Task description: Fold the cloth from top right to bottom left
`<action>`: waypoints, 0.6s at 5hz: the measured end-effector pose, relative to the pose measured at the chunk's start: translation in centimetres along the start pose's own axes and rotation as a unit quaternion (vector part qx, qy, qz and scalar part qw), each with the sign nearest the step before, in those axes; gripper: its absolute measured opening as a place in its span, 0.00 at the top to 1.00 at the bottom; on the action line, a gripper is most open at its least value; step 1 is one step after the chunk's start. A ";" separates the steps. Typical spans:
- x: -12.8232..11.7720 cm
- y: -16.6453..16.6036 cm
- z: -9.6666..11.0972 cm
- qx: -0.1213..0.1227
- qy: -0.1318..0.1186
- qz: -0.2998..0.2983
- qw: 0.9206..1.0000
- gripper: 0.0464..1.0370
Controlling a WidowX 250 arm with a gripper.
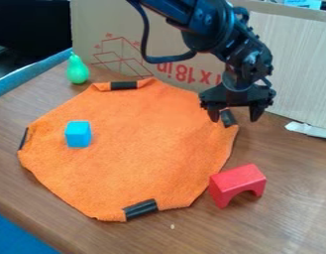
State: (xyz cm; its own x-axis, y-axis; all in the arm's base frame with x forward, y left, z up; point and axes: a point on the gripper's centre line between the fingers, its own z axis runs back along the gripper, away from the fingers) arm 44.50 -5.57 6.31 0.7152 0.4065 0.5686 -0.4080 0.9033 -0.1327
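My gripper hangs at the upper right, over the upper right corner of the orange cloth. Its two fingers are spread apart, with the black-taped corner showing between them, close to the left finger. Whether they touch the fabric I cannot tell. The cloth lies spread out on the wooden table, with black tape also at its top, left and bottom corners. A blue cube rests on the left part of the cloth.
Just off the cloth's lower right edge is a red arch block. A green pear stands at the upper left. Cardboard rises behind the cloth, and a white scrap lies at the right edge.
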 end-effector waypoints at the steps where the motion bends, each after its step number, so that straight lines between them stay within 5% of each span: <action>1: -0.1 0.5 -0.4 0.008 -0.006 0.002 1.000 0.09; 3: -1.3 1.9 -0.8 0.020 0.002 0.002 1.000 0.66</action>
State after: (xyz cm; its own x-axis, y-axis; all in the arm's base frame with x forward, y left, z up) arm 43.30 -4.26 4.67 0.7151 0.4111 0.5653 -0.4339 0.8952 -0.1020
